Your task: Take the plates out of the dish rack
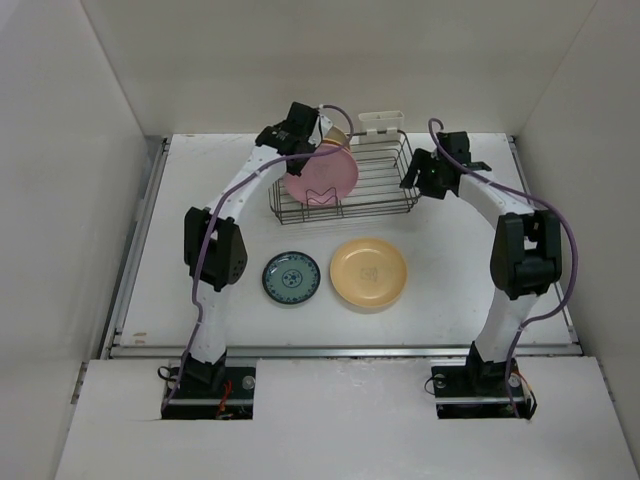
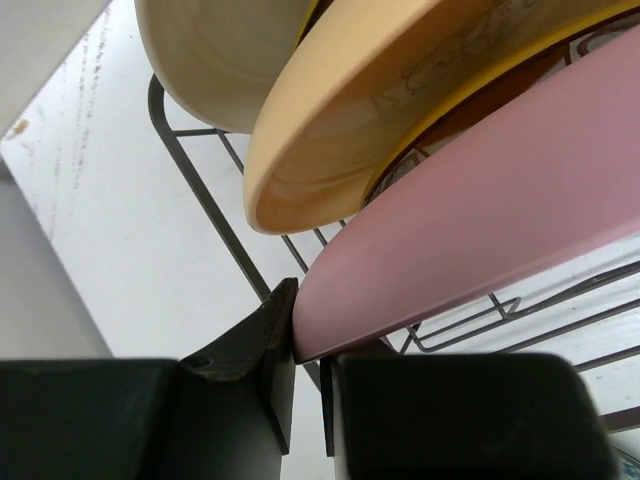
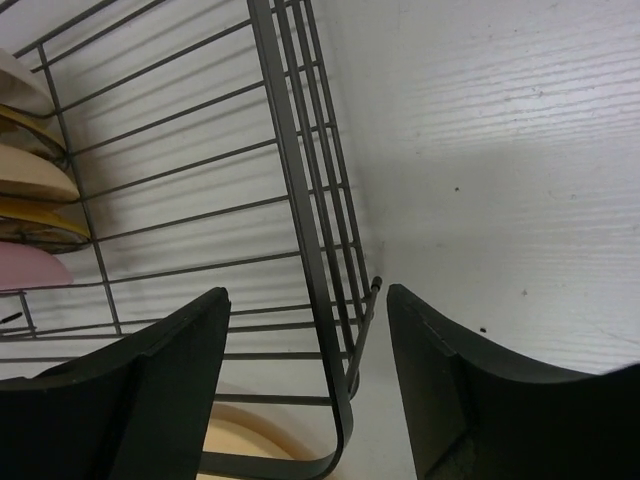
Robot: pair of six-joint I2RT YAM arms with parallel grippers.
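Pink plate [image 1: 320, 175], tilted at the left end of the dish rack [image 1: 385, 190] near a cream plate [image 2: 220, 60], has its rim pinched by the left tool [image 2: 310, 345], while the right tool [image 3: 308, 298] gapes wide astride the rack's right wall, and a teal plate [image 1: 291, 277] and a peach plate [image 1: 369, 272] lie on the bench [image 1: 470, 290] in front.

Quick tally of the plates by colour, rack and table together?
Pink plate: 1
Peach-yellow plates: 2
Cream plate: 1
Teal-green plate: 1
Amber-brown plate: at least 1, mostly hidden
Total: at least 6
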